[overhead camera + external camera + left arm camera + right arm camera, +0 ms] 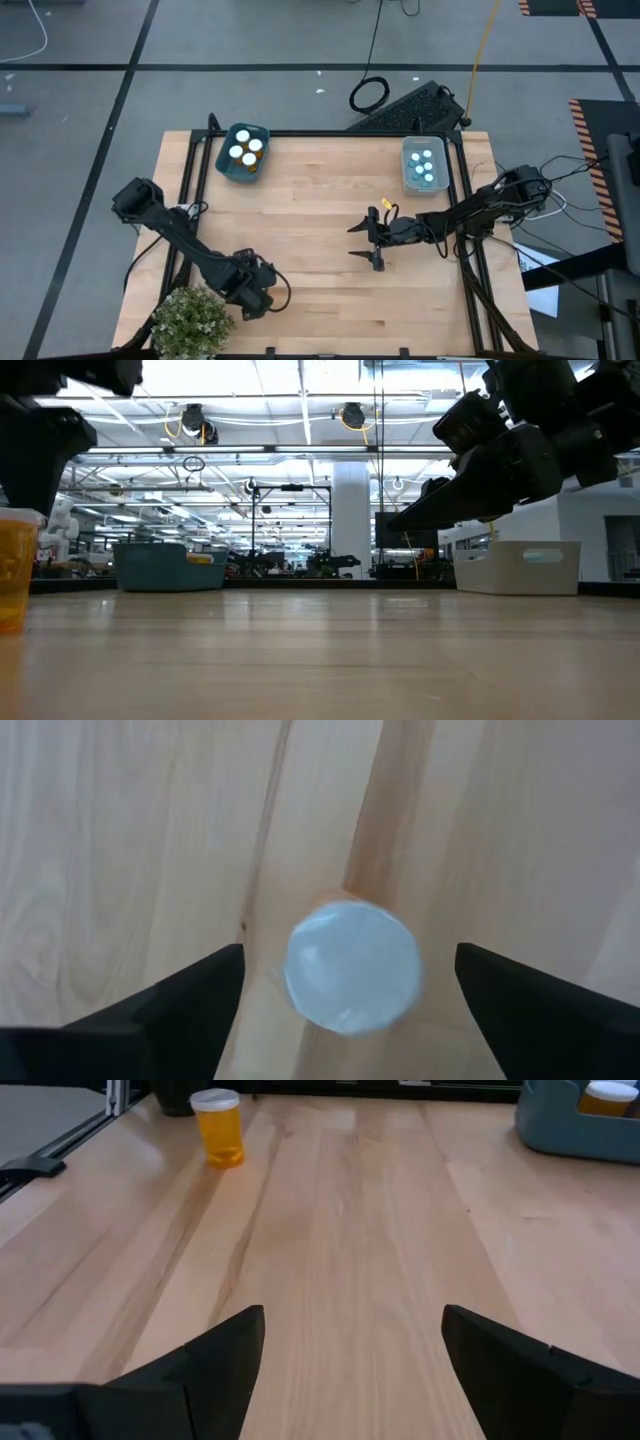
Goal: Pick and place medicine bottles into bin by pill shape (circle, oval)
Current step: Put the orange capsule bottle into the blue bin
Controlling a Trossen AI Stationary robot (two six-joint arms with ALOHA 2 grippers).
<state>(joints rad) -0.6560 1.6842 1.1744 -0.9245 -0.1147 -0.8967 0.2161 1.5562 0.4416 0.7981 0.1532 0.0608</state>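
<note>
- Down at the table's near-left corner, the left gripper (340,1010) hung right over an orange bottle (352,965), looking straight down on its white cap. Fingers (175,1010) were spread wide on either side of it and not touching it.
- Same bottle showed from the right wrist view as a small orange one standing upright on the wood, well apart from everything else.
- Right gripper (366,241) sat around the middle of the table, a bit right of centre, fingers spread wide with nothing between them.
- Blue bin (226,165) at the far left had several white-capped bottles (245,151) in it, some with orange bodies.
- White bin (408,150) at the far right held about five more capped bottles (424,167).
- Plant (190,320) sat at the near-left edge, just beside the left arm.
</note>
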